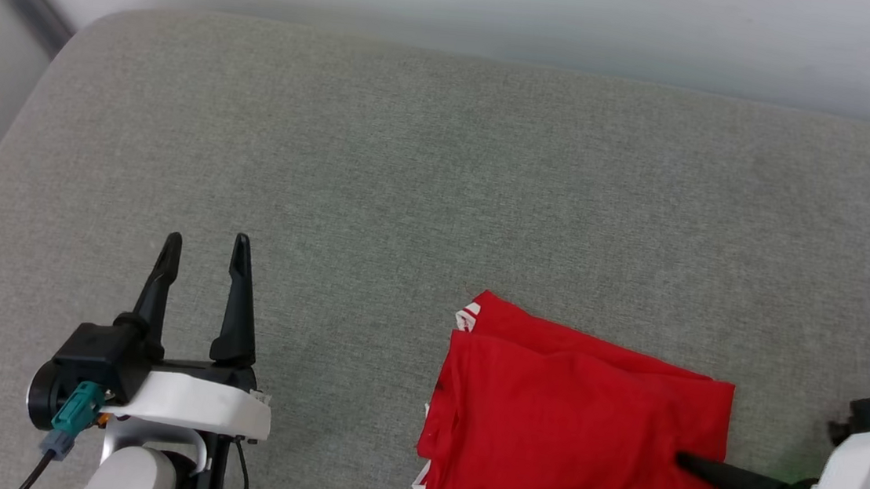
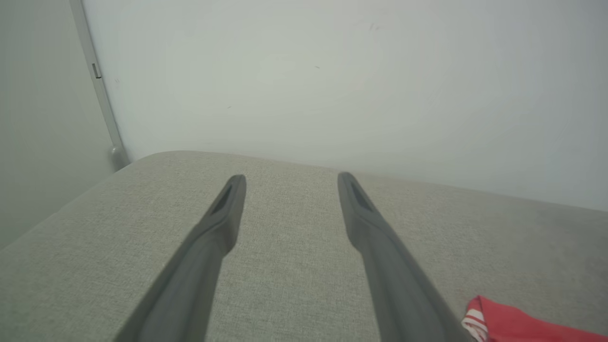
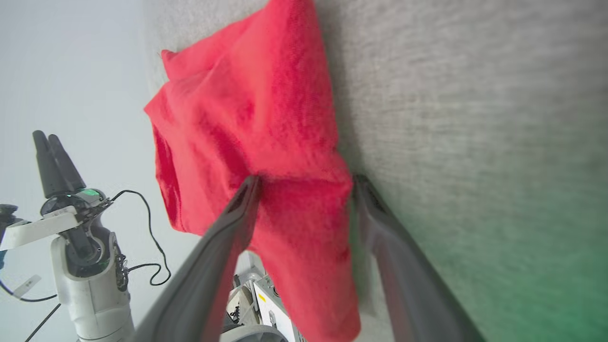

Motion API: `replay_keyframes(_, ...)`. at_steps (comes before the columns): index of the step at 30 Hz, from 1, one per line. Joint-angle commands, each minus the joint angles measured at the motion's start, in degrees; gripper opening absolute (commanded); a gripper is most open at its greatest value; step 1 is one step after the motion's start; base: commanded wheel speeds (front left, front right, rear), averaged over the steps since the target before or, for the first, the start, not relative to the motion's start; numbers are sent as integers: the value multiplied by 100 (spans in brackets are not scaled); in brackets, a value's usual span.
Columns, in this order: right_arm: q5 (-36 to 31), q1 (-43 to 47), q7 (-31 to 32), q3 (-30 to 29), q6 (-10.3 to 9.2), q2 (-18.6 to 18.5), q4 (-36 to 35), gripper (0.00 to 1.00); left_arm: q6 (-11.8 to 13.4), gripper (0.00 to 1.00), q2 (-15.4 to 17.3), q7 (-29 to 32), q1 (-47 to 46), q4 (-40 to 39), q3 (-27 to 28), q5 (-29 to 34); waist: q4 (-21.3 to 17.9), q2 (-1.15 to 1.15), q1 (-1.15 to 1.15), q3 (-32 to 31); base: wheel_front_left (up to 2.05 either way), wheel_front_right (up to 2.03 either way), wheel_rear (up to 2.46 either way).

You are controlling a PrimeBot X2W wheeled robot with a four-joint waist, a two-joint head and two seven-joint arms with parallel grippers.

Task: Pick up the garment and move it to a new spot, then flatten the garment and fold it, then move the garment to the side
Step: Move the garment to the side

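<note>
The garment [image 1: 576, 430] lies folded into a rough red rectangle on the grey cushion [image 1: 411, 156], on the robot's right and close to it. White striped trim peeks out at its far-left corner and its near edge, and its nearest part runs past the bottom of the head view. It rests directly on the cushion, not in any bin or basket.

The right tool [image 3: 306, 179] is spread wide with the garment's right edge between its fingers. One finger lies over the red cloth and the other sits at the edge against the cushion. Nothing is clamped, and I cannot tell whether the second finger is under the fabric. The left tool [image 1: 209, 239] is also wide open and empty, above bare cushion well left of the garment.

With folding apparently done, the move aside looks to be what remains, and that is where things could go wrong:
- Closing on the top layer alone would peel the fold open when the arm moves.
- One-sided gripping could drag the stack askew or bunch it.
- Thin fabric may slip out of the pinch.
- A finger pressed into the soft cushion could snag.
</note>
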Motion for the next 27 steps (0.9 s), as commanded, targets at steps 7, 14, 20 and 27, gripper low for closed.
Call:
replay_keyframes(7,589,-82,-408,732,-8,100,832,0,-69,100,-37,-12,-114,108,0,67,37,0,-1,-33,0,0,0)
replay_keyframes(14,-82,-251,-910,1062,-4,-132,441,0,-100,100,-30,-12,23,192,-21,83,-124,0,-1,-332,0,0,0)
replay_keyframes(20,-1280,-384,-1406,1647,-5,-743,222,0,-70,100,35,6,134,208,39,11,-549,0,-1,-575,0,0,0)
replay_keyframes(27,-2355,-728,-1751,1932,-5,-1300,326,0,-80,100,155,24,130,91,68,39,-1325,0,-1,-517,0,0,0)
